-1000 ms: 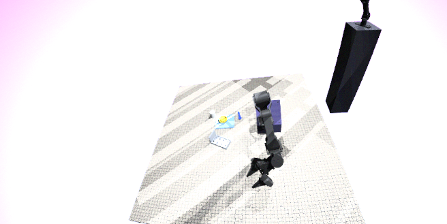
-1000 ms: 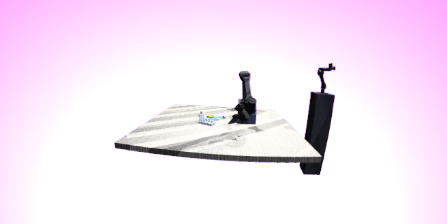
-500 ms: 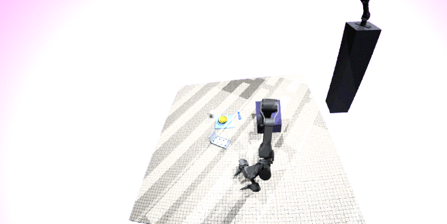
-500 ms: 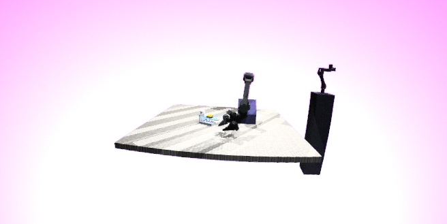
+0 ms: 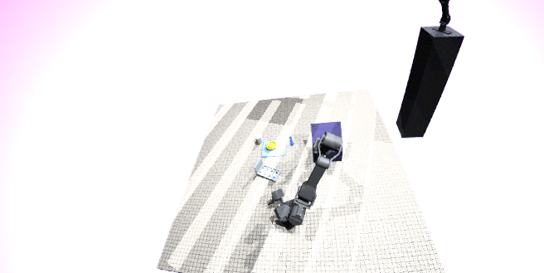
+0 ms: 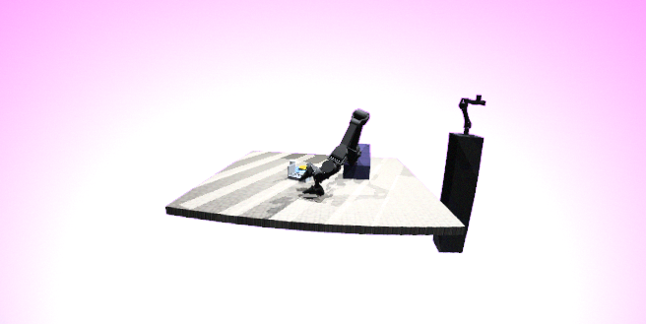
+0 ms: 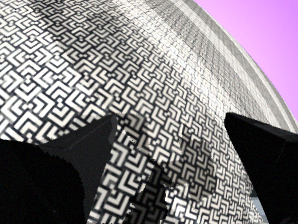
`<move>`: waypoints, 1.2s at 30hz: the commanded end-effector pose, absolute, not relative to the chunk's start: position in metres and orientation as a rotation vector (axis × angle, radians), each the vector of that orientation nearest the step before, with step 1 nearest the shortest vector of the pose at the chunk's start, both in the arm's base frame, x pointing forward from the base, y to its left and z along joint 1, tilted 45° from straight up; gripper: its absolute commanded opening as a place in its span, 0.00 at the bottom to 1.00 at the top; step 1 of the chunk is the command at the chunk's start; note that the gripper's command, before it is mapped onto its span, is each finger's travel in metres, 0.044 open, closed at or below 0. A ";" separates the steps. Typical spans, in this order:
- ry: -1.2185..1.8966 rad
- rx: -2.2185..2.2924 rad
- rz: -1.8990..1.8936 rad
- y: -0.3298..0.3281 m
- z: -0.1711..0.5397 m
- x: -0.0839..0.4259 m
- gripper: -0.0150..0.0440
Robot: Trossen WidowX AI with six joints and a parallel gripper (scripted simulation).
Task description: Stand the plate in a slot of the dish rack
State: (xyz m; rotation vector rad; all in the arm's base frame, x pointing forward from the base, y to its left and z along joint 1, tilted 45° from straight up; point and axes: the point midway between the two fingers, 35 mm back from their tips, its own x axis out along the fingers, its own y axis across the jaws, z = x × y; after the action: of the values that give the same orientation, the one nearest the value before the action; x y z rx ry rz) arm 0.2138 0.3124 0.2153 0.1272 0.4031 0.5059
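Plate [image 5: 270,145] top-view only (wrist: tabletop [image 7: 133,63])

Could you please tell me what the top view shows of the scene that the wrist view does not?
Only the top view shows the yellow plate lying flat on a light blue mat, the grey dish rack, a small blue object, a small grey cup and the arm's base. Only the wrist view shows the open gripper close up, its dark fingers with nothing between them. Both show the patterned table top.
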 end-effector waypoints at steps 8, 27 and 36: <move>0.602 -0.138 0.414 0.277 0.167 0.283 0.93; 1.127 -0.299 0.382 0.149 0.086 0.360 0.93; 1.329 -0.203 0.432 0.082 0.060 0.367 0.93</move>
State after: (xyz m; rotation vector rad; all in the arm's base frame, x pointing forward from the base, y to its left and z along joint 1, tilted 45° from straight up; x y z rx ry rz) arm 0.3668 0.1006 0.0666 -0.2370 1.2845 0.4103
